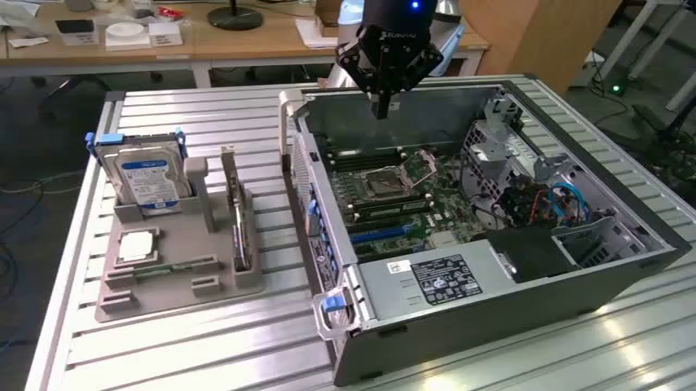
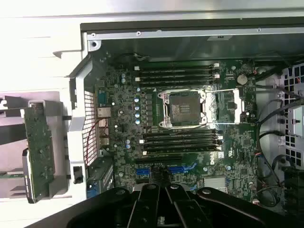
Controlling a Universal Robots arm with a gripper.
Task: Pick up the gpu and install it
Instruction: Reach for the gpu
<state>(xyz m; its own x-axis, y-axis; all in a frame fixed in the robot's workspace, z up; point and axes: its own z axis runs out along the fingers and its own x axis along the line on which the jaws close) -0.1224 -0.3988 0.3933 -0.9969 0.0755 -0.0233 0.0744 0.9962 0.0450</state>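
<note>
The gpu (image 1: pixel 240 220) stands on its edge in a slot of the grey parts holder (image 1: pixel 185 285), to the exterior view's left of the open computer case (image 1: pixel 511 285). In the wrist view the gpu (image 2: pixel 40 147) appears as a green board just outside the case's rear panel. My gripper (image 1: pixel 381 108) hangs above the far side of the case, well apart from the gpu. Its fingers are shut with nothing between them. In the wrist view the gripper (image 2: pixel 159 206) sits over the motherboard (image 2: pixel 190 142), near the blue card slots (image 2: pixel 166 169).
The holder also carries a hard drive with a blue label (image 1: pixel 147 175), a flat processor chip (image 1: pixel 136 244) and a narrow green memory stick (image 1: pixel 163 267). Cables and a drive cage (image 1: pixel 544 204) fill the case's right side. A wooden desk (image 1: pixel 218 41) stands behind the slatted metal table (image 1: pixel 196 350).
</note>
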